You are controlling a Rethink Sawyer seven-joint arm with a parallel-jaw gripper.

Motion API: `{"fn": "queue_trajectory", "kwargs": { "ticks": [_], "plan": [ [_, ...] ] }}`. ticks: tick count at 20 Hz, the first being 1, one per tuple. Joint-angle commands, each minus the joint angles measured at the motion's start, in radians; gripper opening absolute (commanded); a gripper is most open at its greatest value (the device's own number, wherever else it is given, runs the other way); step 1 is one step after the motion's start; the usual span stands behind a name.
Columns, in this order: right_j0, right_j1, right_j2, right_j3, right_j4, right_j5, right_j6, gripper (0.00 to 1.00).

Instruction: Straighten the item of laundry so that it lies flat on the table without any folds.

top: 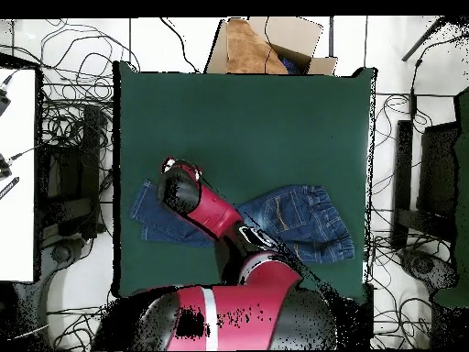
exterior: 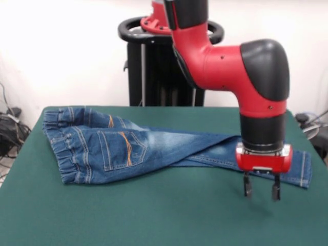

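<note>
The blue denim jeans [exterior: 123, 148] lie on the dark green table [exterior: 154, 215], back pockets with orange stitching facing up. The gathered waistband is at the left in the front view. The legs stretch to the right and cross over each other, with folds near the crotch. My gripper [exterior: 262, 189] hangs open and empty just in front of the leg cuffs at the right, fingers pointing down, a little above the table. In the overhead view the jeans [top: 293, 220] lie across the table's near half, and the arm covers their middle and the gripper.
A cardboard box [top: 266, 46] stands beyond the table's far edge in the overhead view. Cables lie on the floor on both sides. The black pedestal [exterior: 154, 66] stands behind the table.
</note>
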Motion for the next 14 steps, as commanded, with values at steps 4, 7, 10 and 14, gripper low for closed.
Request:
{"fn": "queue_trajectory", "kwargs": {
  "ticks": [4,7,10,14],
  "plan": [
    [0.018,0.045,0.155,0.077,0.006,0.036,0.331,1.00],
    [0.056,0.020,0.119,0.079,0.046,0.073,0.319,1.00],
    [0.096,-0.010,0.080,0.078,0.092,0.122,0.319,1.00],
    [0.072,0.030,0.115,0.064,0.070,0.082,0.326,1.00]
  ]
}}
